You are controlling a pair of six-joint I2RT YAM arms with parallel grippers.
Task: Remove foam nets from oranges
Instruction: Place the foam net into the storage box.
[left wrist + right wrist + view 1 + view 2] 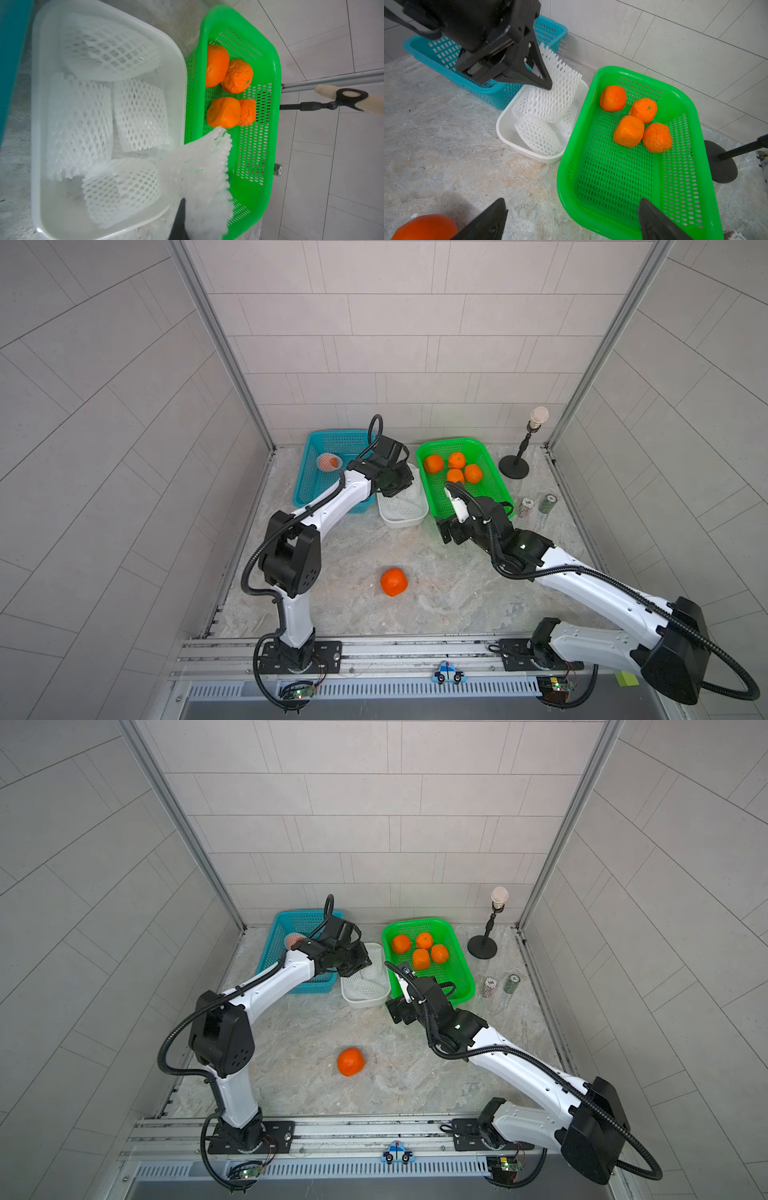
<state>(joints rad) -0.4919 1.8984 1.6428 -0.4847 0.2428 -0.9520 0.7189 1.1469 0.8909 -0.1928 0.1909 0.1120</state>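
The left fingers [529,81] are pressed together on the edge of a foam net [560,89]. The net hangs free of any fruit directly below them, over the white tub [506,133], where four flattened nets [141,116] already lie. The right fingers [652,220] are spread wide and empty, low over the surface [436,593]. The near rim of the green basket [562,187] is just ahead of them, and four bare oranges [629,131] sit further in beyond their tips. A fifth bare orange [393,581] sits alone on the surface, behind the right fingers toward the robot's base and well apart from the left ones. One netted orange [327,462] rests in the blue basket [301,477], near the left fingers on the side away from the green basket. The step in hand looks like discarding the stripped net: the left fingers need only part for it to drop among the others. Next, I judge, the right fingers should draw back, close around the loose orange and carry it to the green basket. The left fingers would then reach into the blue basket for the last wrapped fruit.
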